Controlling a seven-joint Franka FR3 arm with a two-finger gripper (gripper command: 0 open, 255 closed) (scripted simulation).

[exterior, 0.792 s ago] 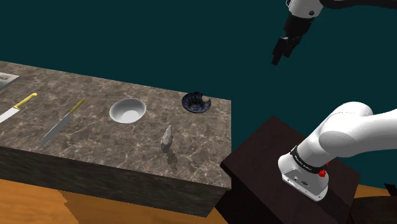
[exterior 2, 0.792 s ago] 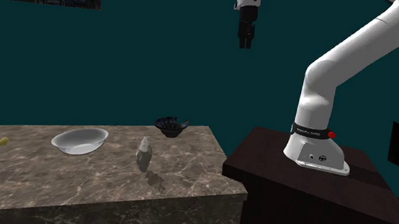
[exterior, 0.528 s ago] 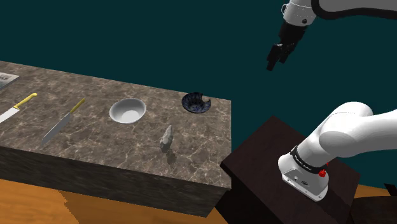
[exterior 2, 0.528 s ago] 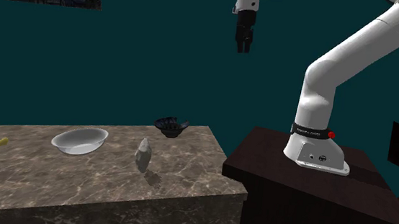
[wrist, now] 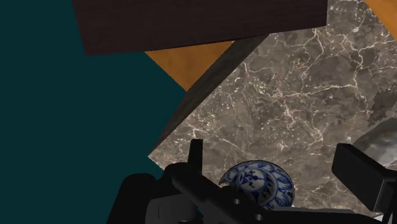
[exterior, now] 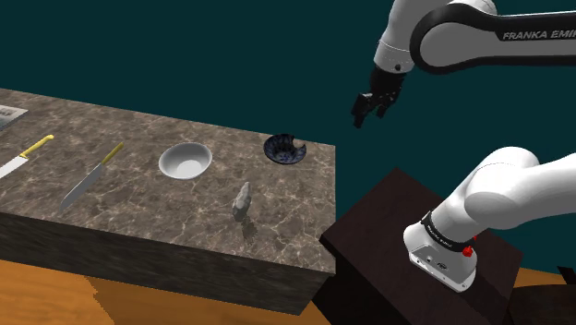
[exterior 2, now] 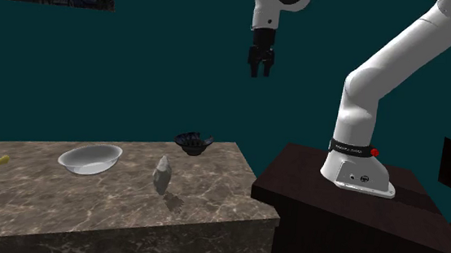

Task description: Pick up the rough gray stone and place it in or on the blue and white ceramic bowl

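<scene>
1 arm (exterior: 517,42), label "FRANKA EMI" | end effector (exterior: 362,115) spread, empty | stone (exterior: 242,200) on counter (exterior: 138,198) nr bowl (exterior: 284,149)

Dim, even light (soft shadows)

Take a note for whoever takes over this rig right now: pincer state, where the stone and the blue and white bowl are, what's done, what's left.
Pincer: open, holding nothing, high in the air near the counter's end by the stand.
Gray stone: on the marbled counter, toward its front edge, untouched.
Blue and white bowl: on the counter behind the stone, near the far corner, apart from it.
Plain pale bowl: not the target.
Done: nothing grasped yet.
Left: descend to the stone, grip it, lift, carry it to the blue and white bowl, release.
</scene>
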